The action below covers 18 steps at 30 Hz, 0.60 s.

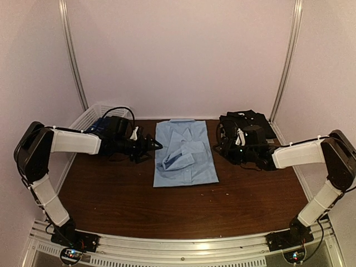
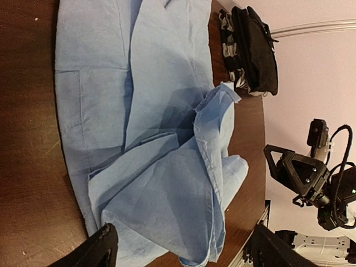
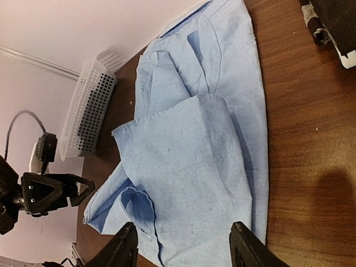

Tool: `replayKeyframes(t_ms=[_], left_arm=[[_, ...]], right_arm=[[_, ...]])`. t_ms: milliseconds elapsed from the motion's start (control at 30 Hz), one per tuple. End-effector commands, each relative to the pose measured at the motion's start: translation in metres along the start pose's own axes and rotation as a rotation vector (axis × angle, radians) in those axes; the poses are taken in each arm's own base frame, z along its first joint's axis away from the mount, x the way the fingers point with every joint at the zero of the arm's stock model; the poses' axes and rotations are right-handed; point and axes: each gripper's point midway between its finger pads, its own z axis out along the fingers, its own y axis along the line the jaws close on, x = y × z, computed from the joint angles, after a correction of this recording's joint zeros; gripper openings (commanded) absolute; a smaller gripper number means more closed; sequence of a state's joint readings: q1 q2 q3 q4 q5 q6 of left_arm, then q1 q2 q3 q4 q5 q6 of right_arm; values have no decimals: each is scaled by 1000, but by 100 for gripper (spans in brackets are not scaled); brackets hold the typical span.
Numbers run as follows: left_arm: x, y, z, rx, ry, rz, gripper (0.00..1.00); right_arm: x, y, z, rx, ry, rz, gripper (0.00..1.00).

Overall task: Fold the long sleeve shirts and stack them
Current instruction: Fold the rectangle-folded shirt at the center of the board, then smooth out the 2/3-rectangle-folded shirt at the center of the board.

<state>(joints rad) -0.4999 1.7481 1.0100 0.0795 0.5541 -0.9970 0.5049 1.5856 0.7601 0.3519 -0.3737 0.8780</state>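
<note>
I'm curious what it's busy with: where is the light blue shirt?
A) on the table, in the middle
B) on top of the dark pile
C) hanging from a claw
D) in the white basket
A: the light blue shirt lies on the wooden table, apart from the basket and the dark pile.

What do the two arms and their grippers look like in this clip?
Both arms match: the left arm and right arm have white link covers between black joints. A black cable loops over the left wrist. The left gripper and right gripper are black, with two blunt fingers each. Small coloured lights glow at the bases.
</note>
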Motion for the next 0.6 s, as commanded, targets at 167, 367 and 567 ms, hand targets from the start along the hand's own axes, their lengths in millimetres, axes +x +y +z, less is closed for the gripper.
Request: replayKeyframes(t_ms=[167,367,567], left_arm=[[-5,-11,-37,-95,-84,177,67],[37,3,-44,-140,-38,184,37],[77,7,-36,-170,17,190,17]], right_arm=[[44,27,8,27,108,-249,44],[109,70,27,-74,252,-406,33],[152,86,52,-118,363,-453,24]])
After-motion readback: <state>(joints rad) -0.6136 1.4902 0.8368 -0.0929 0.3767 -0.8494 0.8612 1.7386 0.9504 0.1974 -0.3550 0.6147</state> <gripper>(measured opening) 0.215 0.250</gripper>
